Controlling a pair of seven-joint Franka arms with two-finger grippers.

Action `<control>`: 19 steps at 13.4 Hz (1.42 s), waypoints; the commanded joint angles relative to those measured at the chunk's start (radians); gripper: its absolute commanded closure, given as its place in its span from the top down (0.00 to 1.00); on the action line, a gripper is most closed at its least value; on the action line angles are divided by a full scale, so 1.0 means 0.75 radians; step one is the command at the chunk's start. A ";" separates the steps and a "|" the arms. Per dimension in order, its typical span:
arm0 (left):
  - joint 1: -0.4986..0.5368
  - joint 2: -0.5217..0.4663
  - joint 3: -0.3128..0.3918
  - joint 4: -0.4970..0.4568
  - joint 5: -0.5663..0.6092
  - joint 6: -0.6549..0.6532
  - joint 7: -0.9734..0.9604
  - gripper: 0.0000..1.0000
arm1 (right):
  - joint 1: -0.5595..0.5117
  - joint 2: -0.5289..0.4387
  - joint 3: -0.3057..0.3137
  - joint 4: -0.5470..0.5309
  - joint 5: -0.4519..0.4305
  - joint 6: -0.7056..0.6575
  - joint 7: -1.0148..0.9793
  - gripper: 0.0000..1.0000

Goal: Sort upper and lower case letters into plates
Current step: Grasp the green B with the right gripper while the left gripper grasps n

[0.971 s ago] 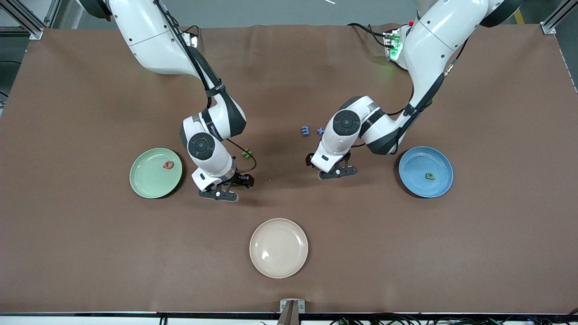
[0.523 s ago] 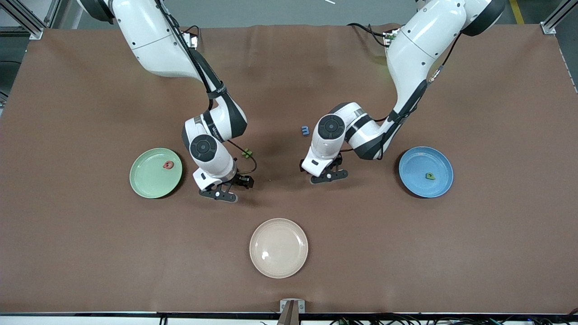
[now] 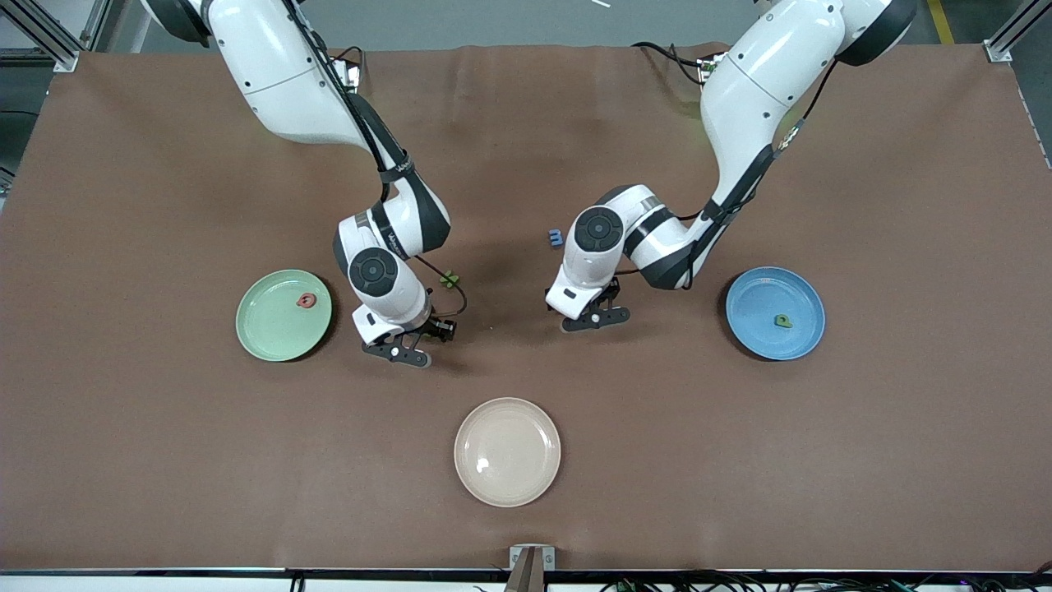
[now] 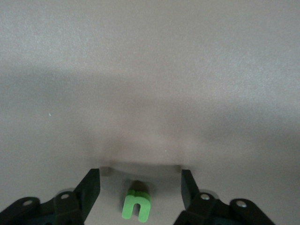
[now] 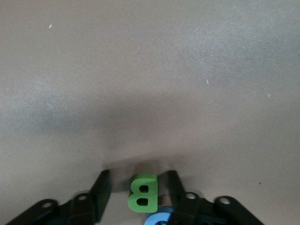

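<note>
Wrist views: left gripper (image 4: 140, 180) spread around green n (image 4: 137, 206); right gripper (image 5: 137, 183) spread around green B (image 5: 143, 192); each should close centred.

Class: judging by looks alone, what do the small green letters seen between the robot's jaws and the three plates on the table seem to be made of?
Green n and green B: probably foam or soft plastic; thick, matte, rounded edges.
Green plate, blue plate, beige plate: likely smooth moulded plastic; uniform colour, with a small glossy highlight on the beige one.
</note>
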 commanded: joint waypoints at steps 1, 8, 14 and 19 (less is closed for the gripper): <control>-0.009 -0.015 -0.014 0.005 -0.020 -0.069 -0.013 0.76 | 0.014 -0.012 -0.004 -0.024 0.001 -0.018 0.031 0.52; -0.001 -0.015 -0.040 0.005 -0.065 -0.116 -0.004 0.57 | 0.019 -0.012 -0.004 -0.036 0.001 -0.029 0.033 0.51; 0.001 -0.011 -0.034 0.007 -0.045 -0.110 0.002 0.42 | 0.006 -0.016 -0.006 -0.036 0.001 -0.041 0.055 0.00; -0.007 -0.011 -0.032 0.000 -0.043 -0.112 0.002 0.22 | -0.092 -0.124 -0.006 -0.014 0.001 -0.214 -0.041 0.00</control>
